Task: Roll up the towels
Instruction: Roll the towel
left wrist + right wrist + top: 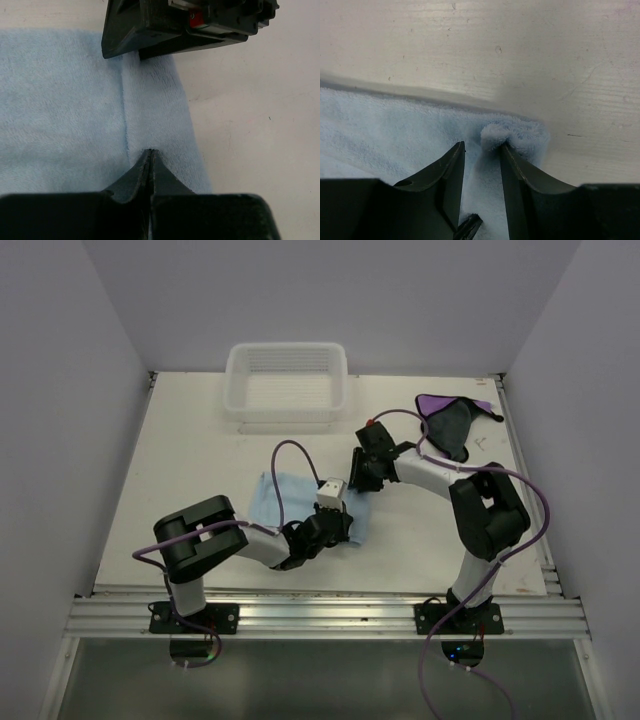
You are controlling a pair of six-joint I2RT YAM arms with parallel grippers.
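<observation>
Rail (pixel 320 615) of bare aluminium runs along the near edge, with both arm bases bolted to it. Behind it the table (pixel 200 460) is a flat white board, matt, with small dents and fine scratches that show in the right wrist view.

Just past the rail, the blue towel (pixel 295 498) lies spread near the middle of the table, and both arms reach in over its right part. The left gripper (pixel 150 151) is at the towel's nearer right side. Its jaws are pressed together, and their tips rest at the near end of a crease that runs away across the cloth. Whether any cloth is nipped between them, I cannot tell. A little farther on, the right gripper (pixel 482 146) stands at the towel's far right corner with its jaws apart. A small curl of the towel's edge sits against the tip of one finger and is not clamped.

Purple cables (pixel 290 455) loop up from both arms.

Farther back on the right, well apart from the blue one, the purple towel (pixel 450 422) lies crumpled with its dark side up. The white basket (pixel 287 410) sits at the far edge, centre. Plain pale walls (pixel 60 390) close the table in on the left, back and right.
</observation>
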